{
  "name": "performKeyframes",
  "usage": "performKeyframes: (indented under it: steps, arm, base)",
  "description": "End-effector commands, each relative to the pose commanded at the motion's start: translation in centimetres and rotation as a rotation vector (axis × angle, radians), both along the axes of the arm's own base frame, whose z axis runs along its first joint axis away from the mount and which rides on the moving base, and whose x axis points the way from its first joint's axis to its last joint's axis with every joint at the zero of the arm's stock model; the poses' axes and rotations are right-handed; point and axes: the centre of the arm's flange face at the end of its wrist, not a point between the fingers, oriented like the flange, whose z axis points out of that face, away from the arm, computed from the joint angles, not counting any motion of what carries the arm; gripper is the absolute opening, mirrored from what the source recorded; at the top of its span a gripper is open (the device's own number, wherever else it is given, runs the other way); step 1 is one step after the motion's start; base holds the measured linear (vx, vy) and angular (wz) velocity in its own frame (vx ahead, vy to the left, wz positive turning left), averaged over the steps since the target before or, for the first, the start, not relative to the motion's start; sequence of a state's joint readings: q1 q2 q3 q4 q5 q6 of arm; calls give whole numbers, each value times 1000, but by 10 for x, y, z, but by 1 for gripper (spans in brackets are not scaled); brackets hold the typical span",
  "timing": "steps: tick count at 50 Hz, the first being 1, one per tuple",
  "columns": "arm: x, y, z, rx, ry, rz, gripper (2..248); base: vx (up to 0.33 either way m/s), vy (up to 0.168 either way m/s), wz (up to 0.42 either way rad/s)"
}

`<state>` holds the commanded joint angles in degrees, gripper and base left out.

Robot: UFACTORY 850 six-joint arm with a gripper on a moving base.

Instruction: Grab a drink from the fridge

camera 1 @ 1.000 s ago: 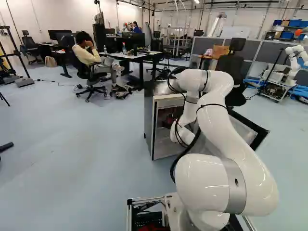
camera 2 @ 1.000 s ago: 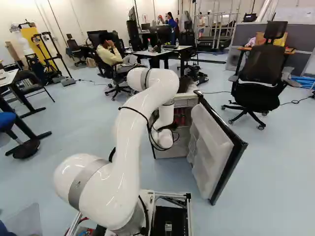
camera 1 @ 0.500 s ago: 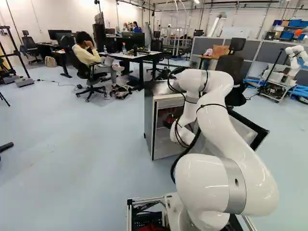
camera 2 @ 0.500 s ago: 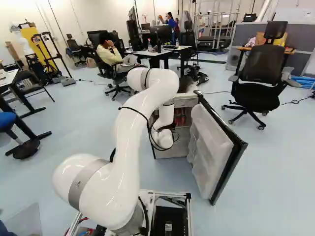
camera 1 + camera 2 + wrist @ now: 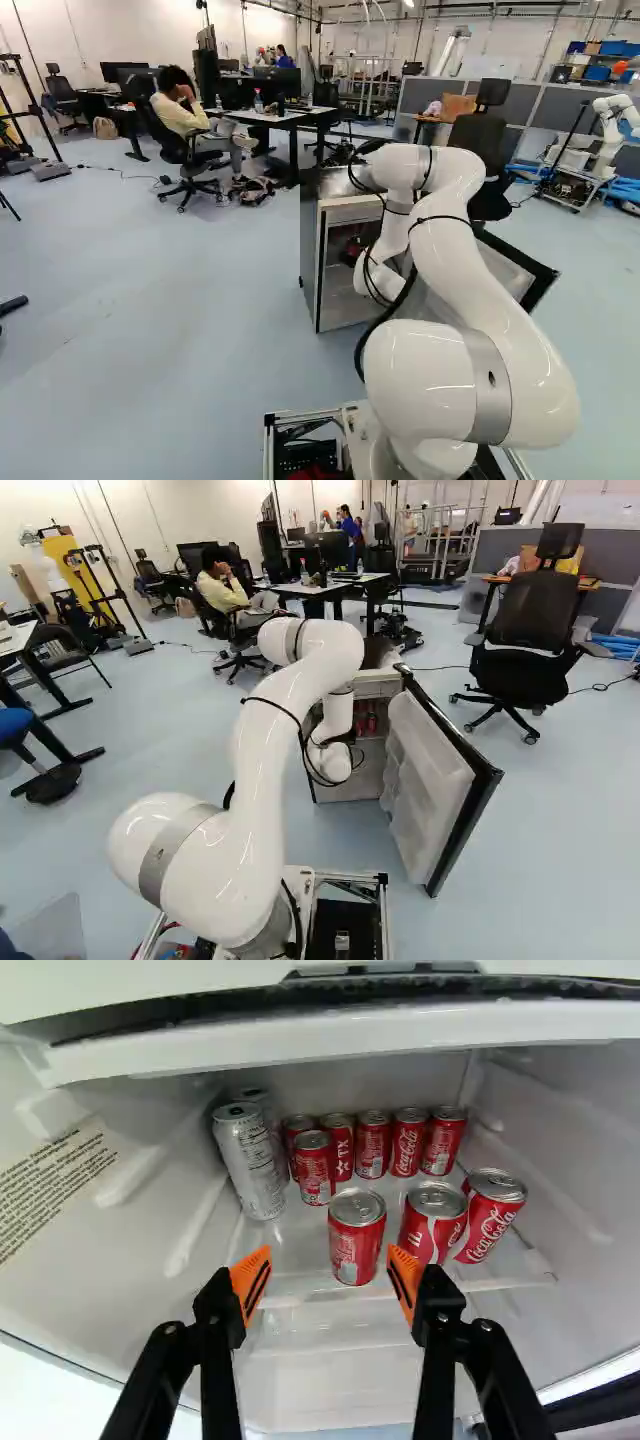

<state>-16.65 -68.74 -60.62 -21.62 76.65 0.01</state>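
Observation:
At the fridge [image 5: 312, 250] opening in the left base view, a dark part of my gripper [image 5: 352, 252] shows beside the wrist. In the wrist view my gripper [image 5: 328, 1272] stands open, its orange pads apart. A red can [image 5: 357, 1238] stands upright on the shelf, just ahead of the gap and nearer the pad on its right; neither pad grips it. Two more red cans, one upright [image 5: 433, 1222] and one tilted [image 5: 490, 1216], stand beside it. Several small red cans [image 5: 373, 1145] line the back, with silver cans [image 5: 250, 1165] by the side wall.
The fridge door [image 5: 440, 780] stands wide open beside my arm. The fridge's upper edge [image 5: 330, 1045] spans above the cans. An office chair [image 5: 530, 630] stands beyond the door. Another robot [image 5: 608, 130] is at the far right of the left base view.
In the left base view, the dark gripper part at the fridge opening has shifted slightly and covers more of the red behind it. The arm's larger links and the base have not visibly moved.

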Motion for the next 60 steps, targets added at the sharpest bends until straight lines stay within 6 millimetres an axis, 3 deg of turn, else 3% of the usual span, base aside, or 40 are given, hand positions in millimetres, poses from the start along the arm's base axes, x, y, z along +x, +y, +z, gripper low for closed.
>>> performKeyframes:
  steps: [60]
  arm:
    - [36, -11, -15, -22, -25, 1, 173]
  base:
    - [0, 0, 0]
